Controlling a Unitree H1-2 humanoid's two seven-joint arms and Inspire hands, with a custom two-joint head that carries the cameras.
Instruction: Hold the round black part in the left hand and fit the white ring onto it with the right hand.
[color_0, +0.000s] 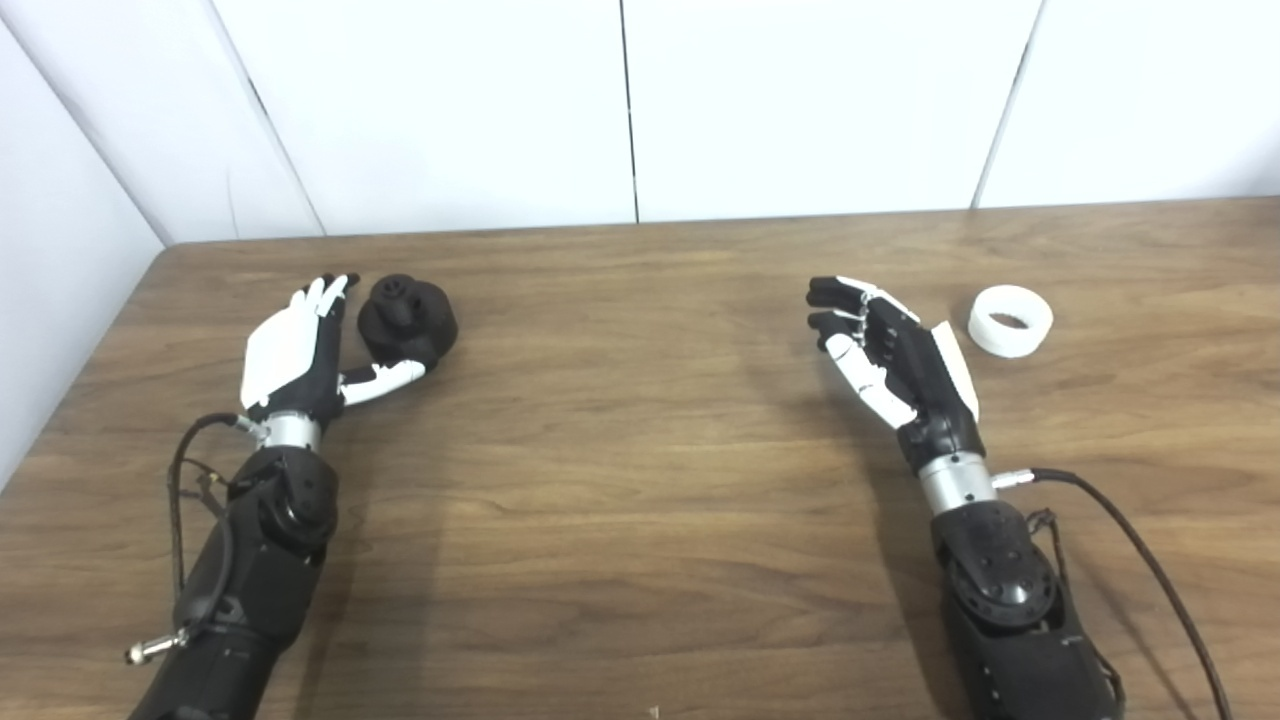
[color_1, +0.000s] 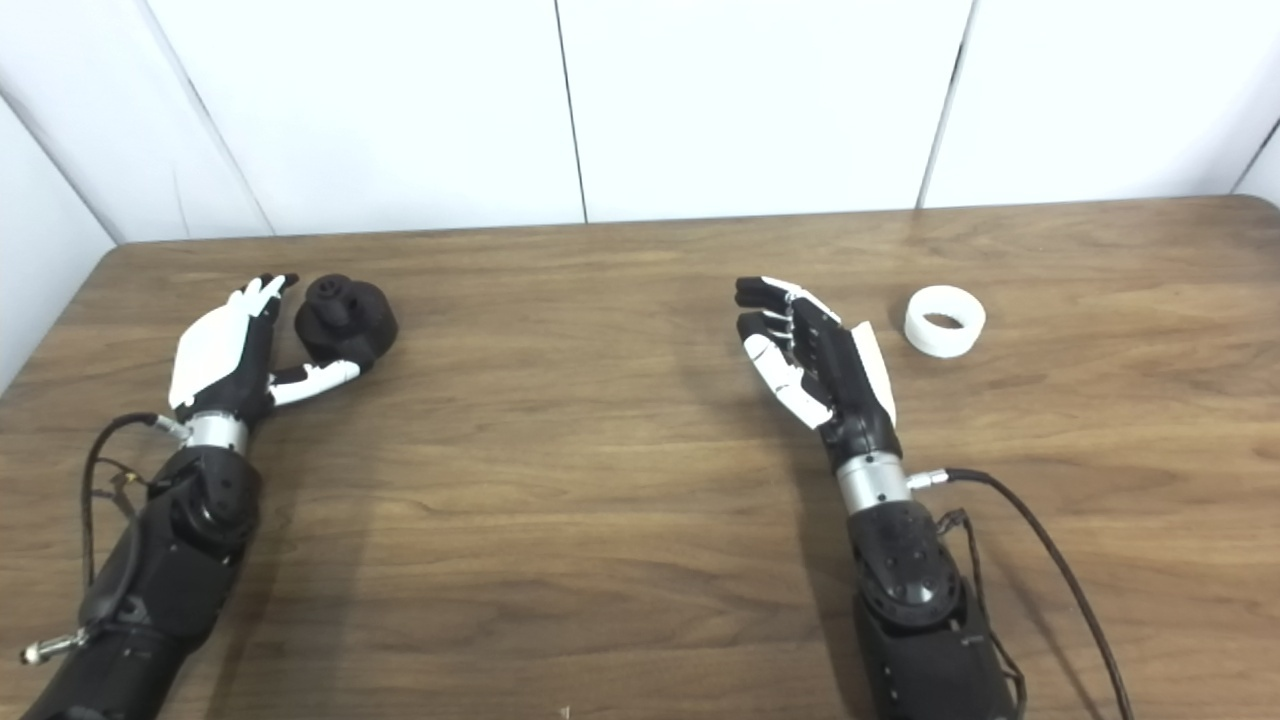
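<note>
The round black part (color_0: 408, 318) rests on the wooden table (color_0: 640, 480) at the far left, a knob sticking up from its top. My left hand (color_0: 300, 355) is open right beside it, fingers raised along its left side and the thumb reaching under its near edge. The white ring (color_0: 1011, 320) lies on the table to the right. My right hand (color_0: 885, 355) hovers open a short way left of the ring, fingers slightly curled, apart from it and holding nothing.
White wall panels (color_0: 640, 110) stand behind the table's far edge, and a wall closes off the left side. A black cable (color_0: 1150, 570) trails from my right wrist across the table.
</note>
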